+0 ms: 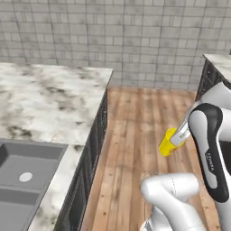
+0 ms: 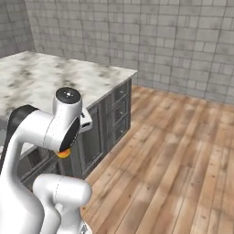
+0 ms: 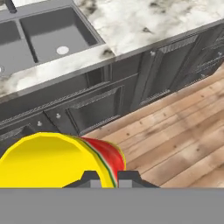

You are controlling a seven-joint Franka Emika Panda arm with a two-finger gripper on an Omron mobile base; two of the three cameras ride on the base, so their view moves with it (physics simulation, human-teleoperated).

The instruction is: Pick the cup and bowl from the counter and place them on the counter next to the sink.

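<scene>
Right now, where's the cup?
The cup is held in the fingers above the wood floor, right of the counter and sink.

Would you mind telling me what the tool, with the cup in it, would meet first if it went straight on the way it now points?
Probably the grey cabinet front below the counter beside the sink. The tool, shut on the cup, looks toward those doors across open floor; depth is unclear.

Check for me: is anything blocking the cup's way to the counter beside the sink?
Nothing visible does. The cup is held out over the wood floor, and the counter next to the sink lies bare beyond the cabinet fronts.
</scene>
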